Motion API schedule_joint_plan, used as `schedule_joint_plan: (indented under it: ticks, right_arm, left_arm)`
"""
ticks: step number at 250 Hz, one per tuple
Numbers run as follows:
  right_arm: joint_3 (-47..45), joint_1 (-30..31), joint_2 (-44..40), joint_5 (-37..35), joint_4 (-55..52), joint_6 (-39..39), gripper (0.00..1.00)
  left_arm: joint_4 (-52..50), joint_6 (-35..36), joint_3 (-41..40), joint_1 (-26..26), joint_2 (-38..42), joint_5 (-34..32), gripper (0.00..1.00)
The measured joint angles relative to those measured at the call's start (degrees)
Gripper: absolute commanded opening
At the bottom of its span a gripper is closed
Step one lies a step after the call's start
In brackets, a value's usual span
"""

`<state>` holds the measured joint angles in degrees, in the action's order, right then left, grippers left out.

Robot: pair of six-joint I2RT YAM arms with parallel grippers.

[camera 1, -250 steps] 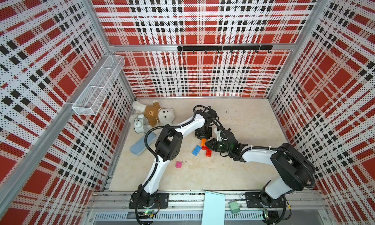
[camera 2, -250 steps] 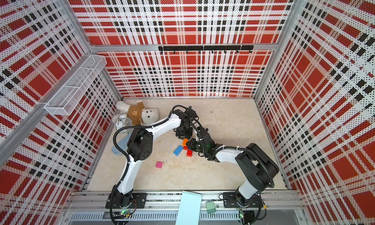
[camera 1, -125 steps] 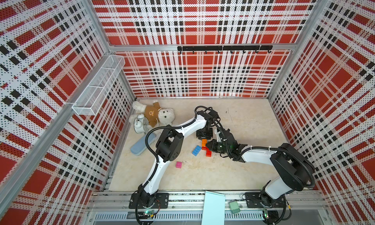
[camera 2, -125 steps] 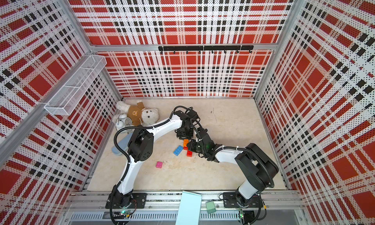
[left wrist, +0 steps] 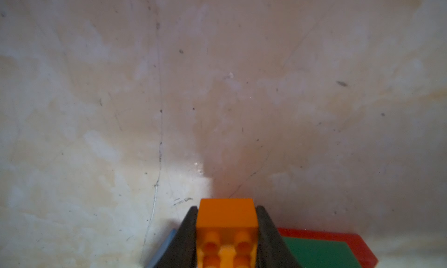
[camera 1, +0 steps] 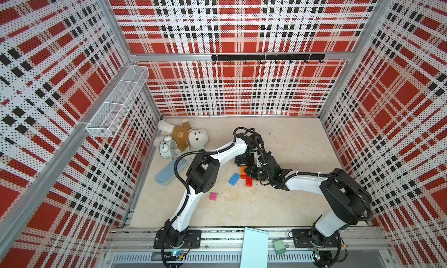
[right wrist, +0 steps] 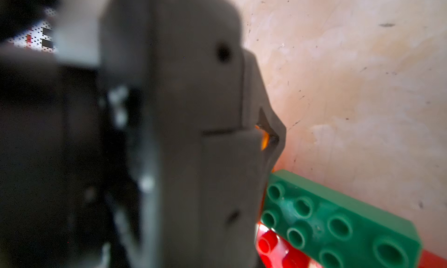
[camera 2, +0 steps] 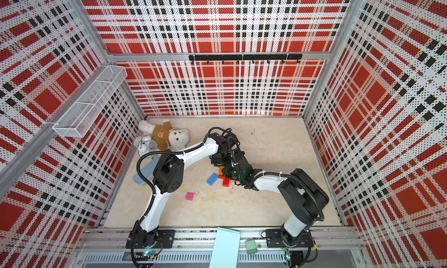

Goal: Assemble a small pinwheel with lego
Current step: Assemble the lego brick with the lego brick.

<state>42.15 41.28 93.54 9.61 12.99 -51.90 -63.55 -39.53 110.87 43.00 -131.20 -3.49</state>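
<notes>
My left claw (left wrist: pixel 226 212) pinches the orange brick (left wrist: pixel 226 233) across its narrow width, with the fingers (left wrist: pixel 188 233) flat on its two sides. My right claw (camera 1: pixel 251 173) is pressed together. I cannot tell if anything is between its tips, because the arms hide them. The two claws are nearly touching above the small cluster near the middle of the table (camera 1: pixel 290 206).

This closeness is, I think, the first danger: a small sideways move may knock one claw against the other and turn the orange brick in my pinch. Also, if its underside does not meet the studs below exactly, pressing may tilt it or make the whole cluster slide on the smooth table. The green brick (right wrist: pixel 338 218) lies flat on a red brick (right wrist: pixel 272 246), studs up, and a hard push could pop it off.

The orange brick shows its studded face to my left wrist camera. Its long axis seems to run back between the fingers, but the near part is cut off, so I am not sure. The green brick's long axis leads away from my left claw. The blue brick (camera 1: pixel 234 179) lies just beside the cluster, and the pink brick (camera 1: pixel 213 196) well apart, toward my bases.
</notes>
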Motion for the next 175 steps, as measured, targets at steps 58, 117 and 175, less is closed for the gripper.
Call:
schedule_joint_plan:
  ticks: [58, 117, 175]
  right_arm:
    - [0.3, 0.9, 1.1, -1.4, -0.3, -0.2, 0.08]
    - [0.4, 1.8, 1.1, -2.8, -0.8, -0.2, 0.07]
    - [2.0, 1.8, 1.1, -3.4, -3.7, 0.0, 0.07]
  left_arm:
    - [1.6, 0.0, -1.3, 0.0, 0.4, 0.0, 0.26]
    - [3.6, 0.0, -3.1, 0.0, 1.3, -0.2, 0.26]
    - [5.3, 0.0, -4.7, 0.0, 2.5, -1.1, 0.26]
